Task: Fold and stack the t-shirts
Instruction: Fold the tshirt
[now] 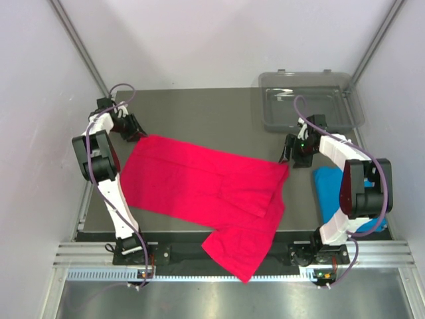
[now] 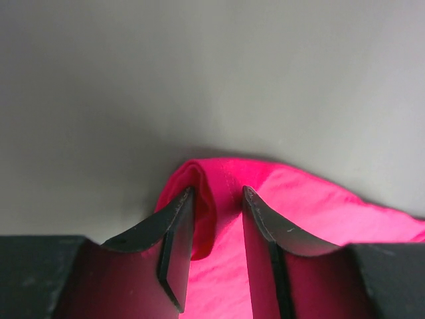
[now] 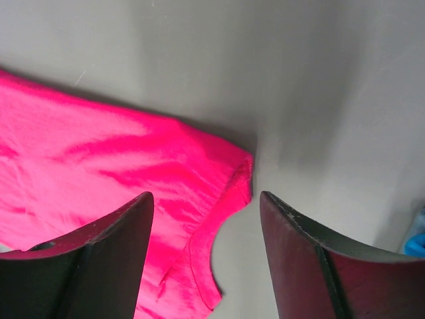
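The crimson-pink t-shirt (image 1: 199,179) lies spread across the table, with one part hanging over the front edge. My left gripper (image 1: 136,131) is at its far left corner. In the left wrist view the gripper (image 2: 218,193) is narrowly open, with a bunched fold of the shirt (image 2: 312,206) between the fingers. My right gripper (image 1: 290,156) is at the shirt's far right corner. It (image 3: 206,196) is wide open just above that corner (image 3: 99,159). The sky blue t-shirt (image 1: 329,189) lies at the right, partly hidden by the right arm; a sliver shows in the right wrist view (image 3: 418,239).
A clear grey plastic tray (image 1: 332,100) stands at the back right, on the table top. White walls close in the left, right and back. The arm bases stand on a rail along the front edge.
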Robot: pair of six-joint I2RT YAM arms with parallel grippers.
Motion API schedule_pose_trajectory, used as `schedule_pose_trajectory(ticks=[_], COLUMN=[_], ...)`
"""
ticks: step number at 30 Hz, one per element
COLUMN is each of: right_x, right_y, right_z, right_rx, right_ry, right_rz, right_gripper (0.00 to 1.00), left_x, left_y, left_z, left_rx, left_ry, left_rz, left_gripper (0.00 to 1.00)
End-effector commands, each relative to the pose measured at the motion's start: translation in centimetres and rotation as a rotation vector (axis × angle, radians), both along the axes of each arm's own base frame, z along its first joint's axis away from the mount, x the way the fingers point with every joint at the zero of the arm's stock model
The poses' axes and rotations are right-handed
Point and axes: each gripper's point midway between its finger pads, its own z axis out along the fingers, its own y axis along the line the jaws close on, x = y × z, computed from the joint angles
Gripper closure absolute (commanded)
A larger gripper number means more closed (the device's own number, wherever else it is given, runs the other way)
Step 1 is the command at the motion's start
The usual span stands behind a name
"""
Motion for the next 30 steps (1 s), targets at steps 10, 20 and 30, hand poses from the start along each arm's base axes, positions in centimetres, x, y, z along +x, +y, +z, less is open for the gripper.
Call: schedule_pose_trajectory(ticks=[10, 20, 30], right_x=[0.8, 1.7, 2.6], right_y=[-0.5, -0.4, 0.1], right_z=[0.3, -0.7, -2.0], right_rx=[0.013, 0.018, 0.049], right_ry=[-0.013, -0.011, 0.006], right_rz=[0.024, 0.034, 0.029], right_gripper=[0.34, 0.39, 0.55], left_x=[-0.8, 0.9, 1.9], left_y=[1.8, 2.5, 2.8], left_z=[-0.4, -1.0, -1.5], left_rx=[0.172, 0.181, 0.177], left_ry=[-0.032, -0.04, -0.046], left_rz=[-0.049, -0.025, -0.023], left_gripper=[0.61, 0.74, 0.99])
